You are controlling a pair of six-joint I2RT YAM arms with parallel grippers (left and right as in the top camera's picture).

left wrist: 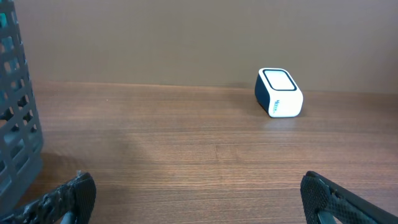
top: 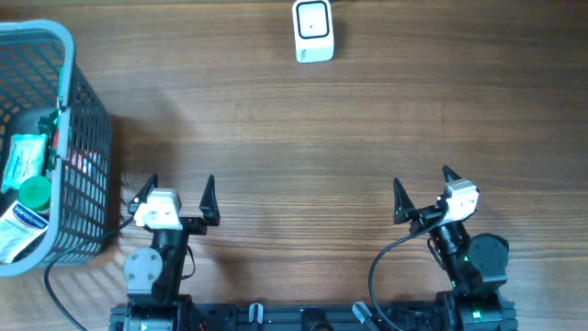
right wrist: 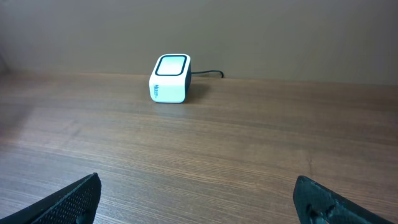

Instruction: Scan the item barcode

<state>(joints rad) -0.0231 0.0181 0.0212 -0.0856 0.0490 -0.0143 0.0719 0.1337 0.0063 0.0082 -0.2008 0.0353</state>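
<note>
A white barcode scanner (top: 313,30) with a dark window stands at the far edge of the wooden table; it also shows as the scanner (left wrist: 279,93) in the left wrist view and the scanner (right wrist: 170,78) in the right wrist view. Items lie in a grey basket (top: 81,138) at the left: a white packet (top: 20,225), a green-lidded item (top: 35,193) and a green-white packet (top: 23,158). My left gripper (top: 179,191) stands open near the front edge, just right of the basket, holding nothing. My right gripper (top: 423,190) is open too, empty, at the front right.
The basket's mesh wall (left wrist: 15,118) rises at the left of the left wrist view. A dark cable (right wrist: 208,73) runs from the scanner's back. Bare wood lies between both grippers and the scanner.
</note>
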